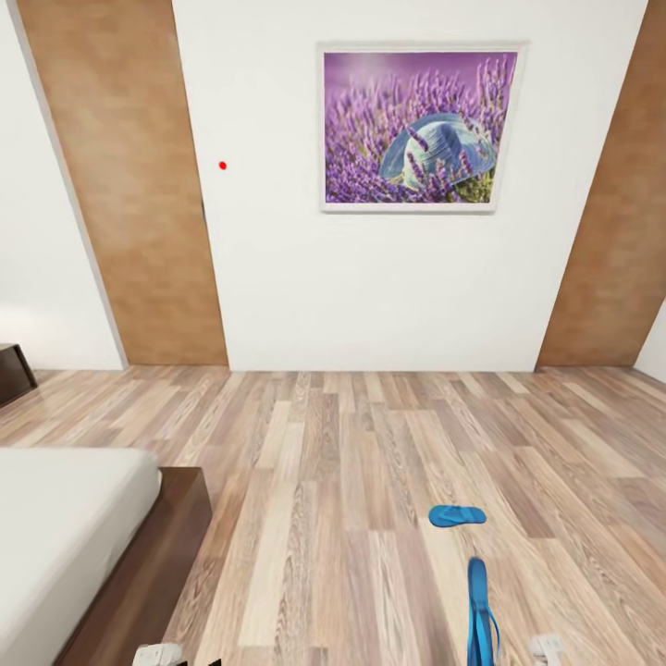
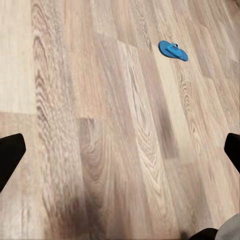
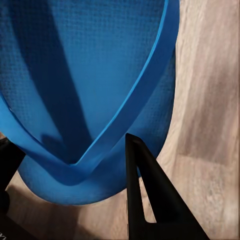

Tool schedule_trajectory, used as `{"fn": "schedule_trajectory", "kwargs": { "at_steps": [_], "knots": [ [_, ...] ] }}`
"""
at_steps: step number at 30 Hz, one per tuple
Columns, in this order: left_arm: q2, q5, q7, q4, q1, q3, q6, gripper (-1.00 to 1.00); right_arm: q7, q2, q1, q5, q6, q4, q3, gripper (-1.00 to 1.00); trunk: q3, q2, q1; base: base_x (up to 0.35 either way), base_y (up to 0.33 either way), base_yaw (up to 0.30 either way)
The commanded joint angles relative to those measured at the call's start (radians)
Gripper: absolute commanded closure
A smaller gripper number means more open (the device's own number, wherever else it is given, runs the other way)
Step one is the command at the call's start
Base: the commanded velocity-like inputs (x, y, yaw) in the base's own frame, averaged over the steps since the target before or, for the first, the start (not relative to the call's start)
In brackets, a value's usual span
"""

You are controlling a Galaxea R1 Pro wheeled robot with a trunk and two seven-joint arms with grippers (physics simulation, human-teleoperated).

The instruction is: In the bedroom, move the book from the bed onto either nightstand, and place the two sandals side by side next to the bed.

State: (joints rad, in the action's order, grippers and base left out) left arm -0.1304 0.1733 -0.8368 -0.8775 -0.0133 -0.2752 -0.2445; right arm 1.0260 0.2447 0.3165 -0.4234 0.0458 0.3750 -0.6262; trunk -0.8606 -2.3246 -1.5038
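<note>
Right gripper (image 3: 100, 175) has its dark fingers closed around one blue sandal (image 3: 85, 75), carried on edge above the floor (image 1: 333, 518). Left gripper (image 2: 120, 150) hangs wide open, empty. Farther off, the second sandal (image 1: 457, 515) lies flat, well apart from the bed (image 1: 176, 546). Judged next: set the held sandal beside the bed.

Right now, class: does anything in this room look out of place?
Yes. One sandal stands on edge in the right gripper, sole vertical instead of flat. The other sandal lies flat on the floor, well away from the bed.
</note>
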Motion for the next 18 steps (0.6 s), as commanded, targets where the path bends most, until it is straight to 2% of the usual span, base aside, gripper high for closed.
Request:
{"fn": "schedule_trajectory", "kwargs": {
  "at_steps": [1, 18],
  "knots": [
    [0.0, 0.008, -0.003, 0.0, 0.0, -0.001, -0.01, -1.0, 0.006, -0.001, 0.001, -0.006, 0.005, 0.001, -0.009, 1.0, -0.001, 0.0, 0.0, 0.332, 0.0, 0.0],
    [0.0, 0.008, -0.003, 0.0, 0.0, -0.001, -0.01, -1.0, 0.005, -0.001, 0.001, -0.006, 0.005, 0.001, -0.009, 1.0, -0.001, 0.0, 0.0, 0.332, 0.0, 0.0]
  ]
}}
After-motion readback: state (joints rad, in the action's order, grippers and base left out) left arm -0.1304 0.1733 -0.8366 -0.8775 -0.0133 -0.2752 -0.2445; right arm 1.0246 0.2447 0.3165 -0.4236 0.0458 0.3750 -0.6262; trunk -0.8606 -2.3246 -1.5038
